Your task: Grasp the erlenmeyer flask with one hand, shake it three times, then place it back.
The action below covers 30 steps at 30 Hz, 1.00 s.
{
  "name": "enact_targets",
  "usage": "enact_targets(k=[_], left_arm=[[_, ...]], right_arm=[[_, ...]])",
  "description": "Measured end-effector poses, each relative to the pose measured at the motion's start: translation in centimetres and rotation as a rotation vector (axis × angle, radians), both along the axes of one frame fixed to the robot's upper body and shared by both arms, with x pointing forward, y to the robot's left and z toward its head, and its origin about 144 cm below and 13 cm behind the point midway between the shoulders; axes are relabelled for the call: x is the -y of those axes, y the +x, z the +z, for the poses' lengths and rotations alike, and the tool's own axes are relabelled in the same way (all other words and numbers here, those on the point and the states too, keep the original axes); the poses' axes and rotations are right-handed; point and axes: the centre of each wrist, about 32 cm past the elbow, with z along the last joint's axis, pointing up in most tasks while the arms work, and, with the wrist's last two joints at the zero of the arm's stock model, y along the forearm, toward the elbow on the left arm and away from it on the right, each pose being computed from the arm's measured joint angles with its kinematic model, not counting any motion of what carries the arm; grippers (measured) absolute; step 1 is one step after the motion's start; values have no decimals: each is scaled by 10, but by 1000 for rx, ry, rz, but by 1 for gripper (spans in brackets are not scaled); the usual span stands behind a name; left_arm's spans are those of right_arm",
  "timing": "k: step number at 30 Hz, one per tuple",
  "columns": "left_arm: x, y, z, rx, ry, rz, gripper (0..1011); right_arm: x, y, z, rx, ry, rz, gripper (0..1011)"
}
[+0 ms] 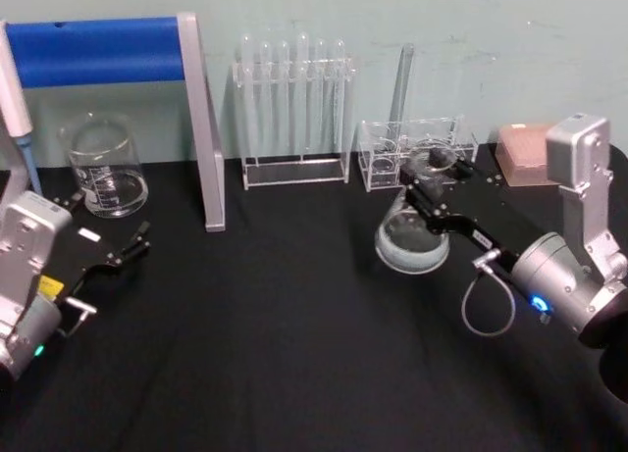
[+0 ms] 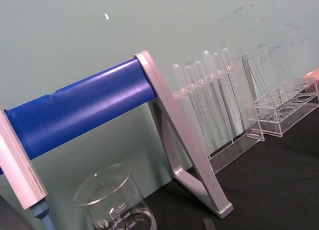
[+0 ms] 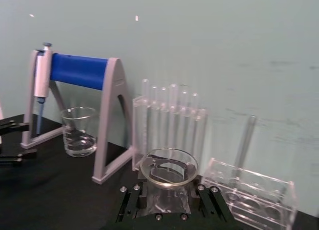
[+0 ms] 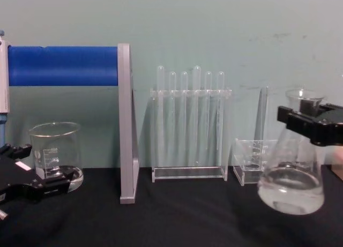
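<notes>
Head view: on the right of a black bench (image 1: 294,374), the right gripper (image 1: 429,180) is clamped on the neck of the erlenmeyer flask (image 1: 412,238). The flask leans, its wide base toward the near left. The black jaws cover the neck, and it is hard to tell whether the base touches the bench. A small clear rack (image 1: 388,153) stands just behind the flask, and a pink box (image 1: 525,153) sits farther right. On the left, the left gripper (image 1: 103,226) lies parked and empty with its jaws spread. It is near a beaker (image 1: 103,168) under a blue-barred pipette stand (image 1: 108,50). A test tube rack (image 1: 294,109) stands at the far middle.

Left wrist view: the stand (image 2: 79,110) is seen close up. The beaker (image 2: 112,200) is cut off at the frame edge, with the test tube rack (image 2: 209,105) beyond.

Right wrist view: the flask's open rim (image 3: 168,172) sits between the right gripper's (image 3: 169,197) black fingers (image 3: 130,202), which hide the body. A pipette (image 3: 41,75) hangs on the stand's far post. The left gripper's (image 3: 12,140) spread tips are cut off at the edge.

Chest view: side-on at the right, the flask (image 4: 292,177) has clear liquid pooled in its base. The right gripper (image 4: 303,118) crosses the neck just under the rim and is cut off by the frame. The left gripper (image 4: 37,166) partly overlaps the beaker (image 4: 56,142).
</notes>
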Motion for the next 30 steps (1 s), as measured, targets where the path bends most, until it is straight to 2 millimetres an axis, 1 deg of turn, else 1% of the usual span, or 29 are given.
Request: enact_targets(k=[8,13,19,22,24,29,30], left_arm=[[0,0,0,0,0,0,1001],[0,0,0,0,0,0,1001],[0,0,0,0,0,0,1001],[0,0,0,0,0,0,1001],[0,0,0,0,0,0,1001],[0,0,0,0,0,0,1001],[0,0,0,0,0,0,1001]], right_arm=[[7,0,0,1,-2,-34,457],[6,0,0,0,0,-30,456],[-2,-1,1,-1,8,11,456],[-12,-3,2,-1,14,54,456],[-14,-3,2,-1,16,65,456],[-31,-6,1,-7,23,151,456],[-31,-6,1,-7,23,151,456]])
